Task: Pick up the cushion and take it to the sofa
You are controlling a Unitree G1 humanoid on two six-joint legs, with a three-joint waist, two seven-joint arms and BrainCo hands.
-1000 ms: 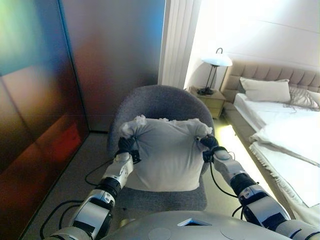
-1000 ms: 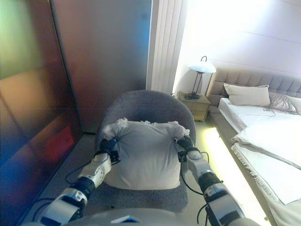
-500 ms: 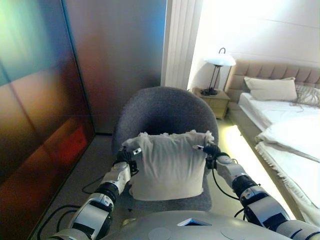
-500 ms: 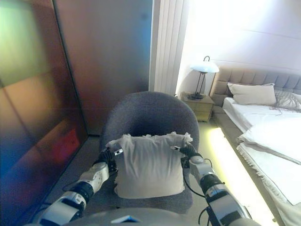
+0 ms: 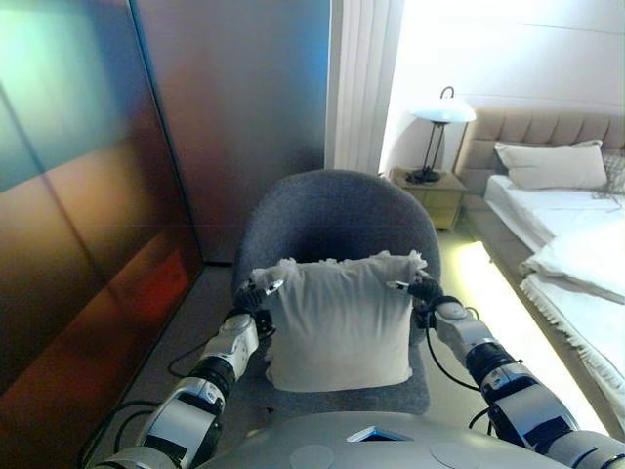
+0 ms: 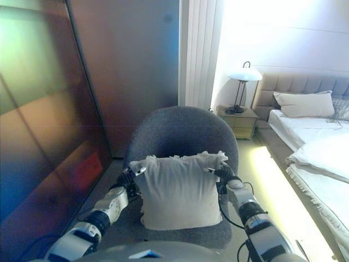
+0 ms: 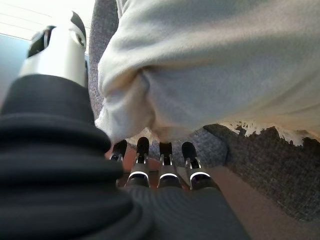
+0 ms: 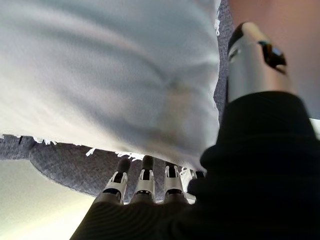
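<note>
A pale grey cushion [image 5: 340, 318] with frayed edges stands upright in front of the back of a dark grey armchair [image 5: 337, 210], its lower edge down at the seat. My left hand [image 5: 250, 297] is open at the cushion's upper left corner and my right hand [image 5: 426, 292] at its upper right corner. In the left wrist view the cushion [image 7: 210, 75] bulges above the open fingers [image 7: 141, 162]. The right wrist view shows the same: the cushion [image 8: 100, 75] over the open fingers [image 8: 145, 180], with the chair's grey cloth behind.
A dark glossy wall panel [image 5: 88, 195] runs along the left. Right of the chair are a pale curtain [image 5: 361, 88], a wooden nightstand [image 5: 430, 191] with a lamp [image 5: 442, 112], and a bed [image 5: 576, 254] with a pillow [image 5: 552, 164]. A lit strip of floor [image 5: 498, 303] separates chair and bed.
Both hands have brought the cushion down from in front of the chair's back to the seat. The whole view has also shifted a little.
</note>
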